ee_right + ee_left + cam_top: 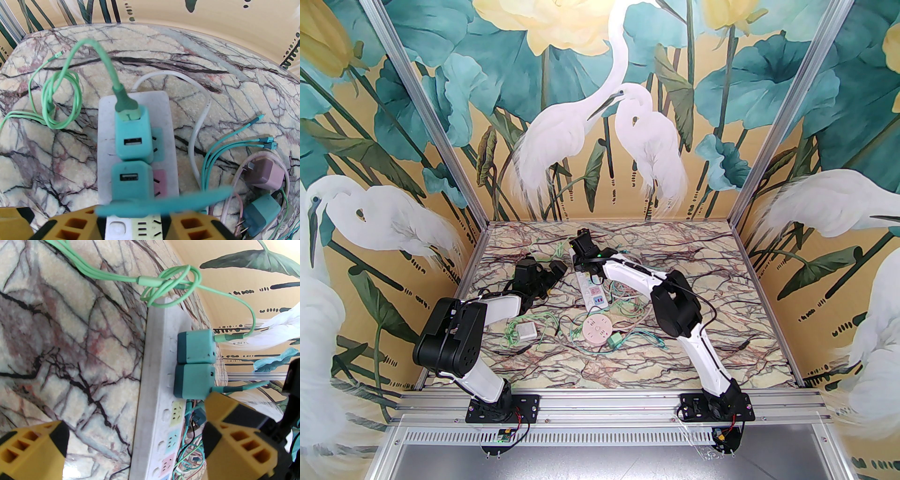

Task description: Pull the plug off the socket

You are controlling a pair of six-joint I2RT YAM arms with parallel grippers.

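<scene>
A white power strip [594, 291] lies mid-table with two teal plugs side by side at its far end. In the right wrist view the far plug [133, 138] carries a light-green cable [103, 58]. The near plug [131, 180] sits just beyond my right gripper [133, 216]. Its yellow fingers [70, 226] stand partly apart, and a blurred teal cable [164, 204] crosses in front of them. My left gripper [136, 444] is wide open beside the strip [154, 380], short of the plugs [193, 380]. From above, the left gripper [546, 276] is left of the strip and the right gripper [587, 267] is over its far end.
Loose chargers and tangled cables lie right of the strip: a purple plug [267, 175] and a teal plug [260, 215]. Nearer the bases are a round pink socket [596, 329], a white adapter [526, 330] and a small teal plug [615, 341]. The strip's white cord [199, 121] loops to the right.
</scene>
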